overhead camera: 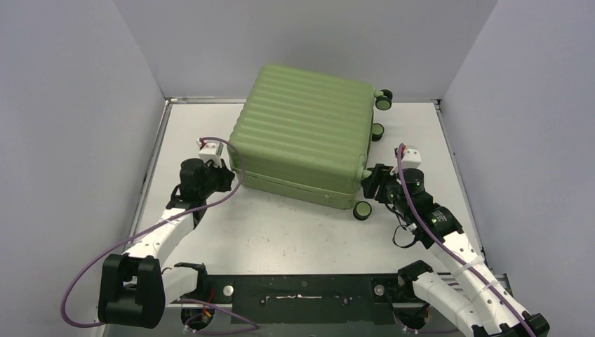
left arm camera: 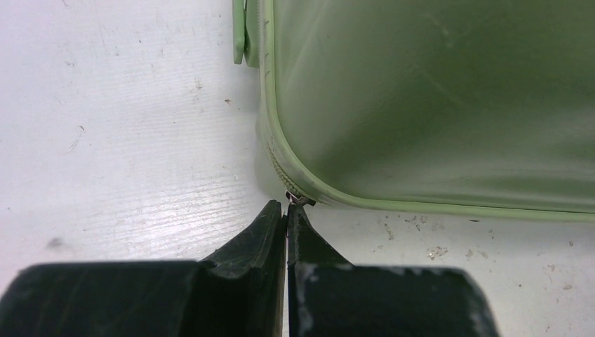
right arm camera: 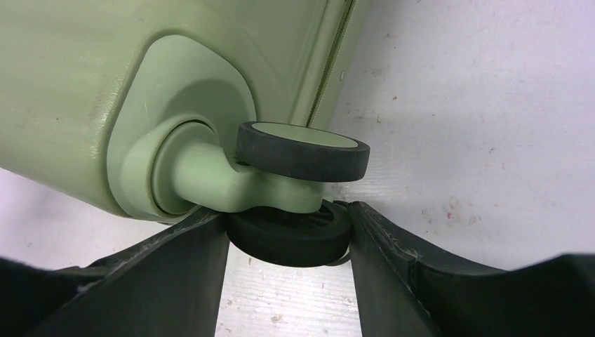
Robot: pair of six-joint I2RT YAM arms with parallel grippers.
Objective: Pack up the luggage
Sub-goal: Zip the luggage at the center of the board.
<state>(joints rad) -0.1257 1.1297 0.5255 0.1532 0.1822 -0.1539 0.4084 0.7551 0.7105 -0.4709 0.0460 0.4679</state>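
Luggage (overhead camera: 302, 133) closed, contents hidden; L gripper (left arm camera: 286, 209) pinched shut at zip pull (left arm camera: 299, 200); R gripper (right arm camera: 286, 217) clamps wheel (right arm camera: 281, 242).

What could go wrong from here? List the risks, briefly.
1. The left pincer appears to grip only the tip of the small zipper pull at the rounded corner of the luggage; it could slip off when pulled.
2. The right pincer clamps one black caster wheel; the wheel may swivel or roll, letting the luggage shift.
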